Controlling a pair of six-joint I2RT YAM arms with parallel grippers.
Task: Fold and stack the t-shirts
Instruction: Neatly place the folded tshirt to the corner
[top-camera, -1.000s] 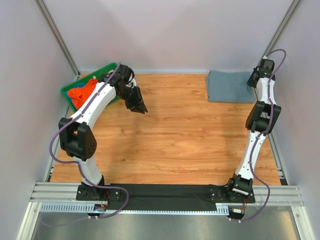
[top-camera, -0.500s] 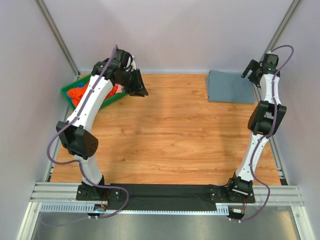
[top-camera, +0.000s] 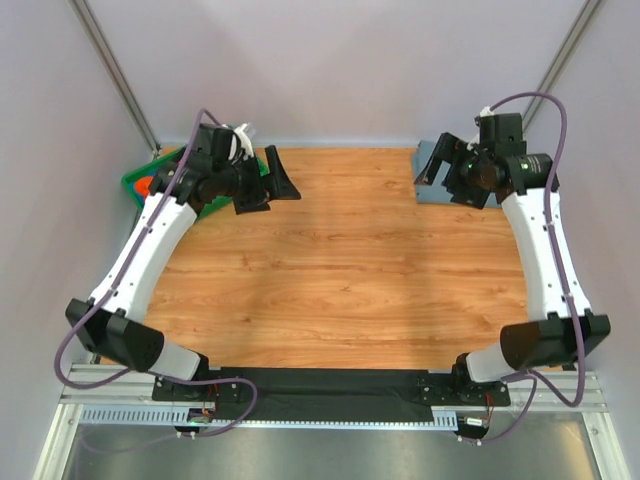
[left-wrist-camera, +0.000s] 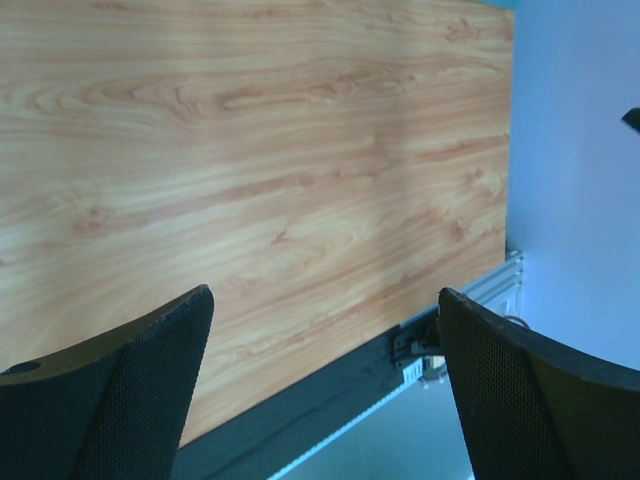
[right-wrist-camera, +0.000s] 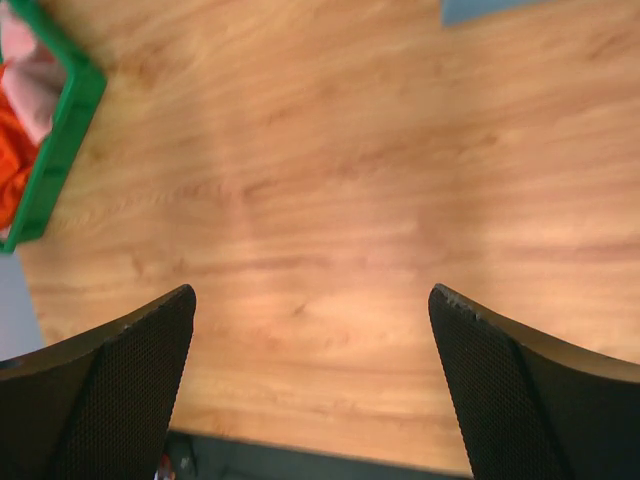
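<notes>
Looking from above: the green bin (top-camera: 133, 181) sits at the far left corner of the surface (top-camera: 340, 270) with an orange shirt (top-camera: 152, 186) bunched inside; a folded grey-blue shirt (top-camera: 424, 193) lies flat at the far right corner.
Left hand, from above: the left hand (top-camera: 268, 188) hangs just beside the bin over bare wood, fingers spread, gripping nothing.
Right hand, from above: the right hand (top-camera: 437, 168) hovers over the grey-blue shirt's left edge; it does not touch the cloth.
Left wrist view: both fingers stand wide apart, with bare wood, the table's black edge and the grey floor between them.
Right wrist view: the fingers are released and wide apart, with nothing between them; the bin shows at the far left corner, a pink shirt (right-wrist-camera: 25, 60) lying beside the orange one.
Handling: the shirts look light, limp and crumpled, likely to sag and drag along whatever lies tangled with them.
Where to grip: probably a raised fold of the orange shirt, pinched from above, then lifted out over the bin's wall.
</notes>
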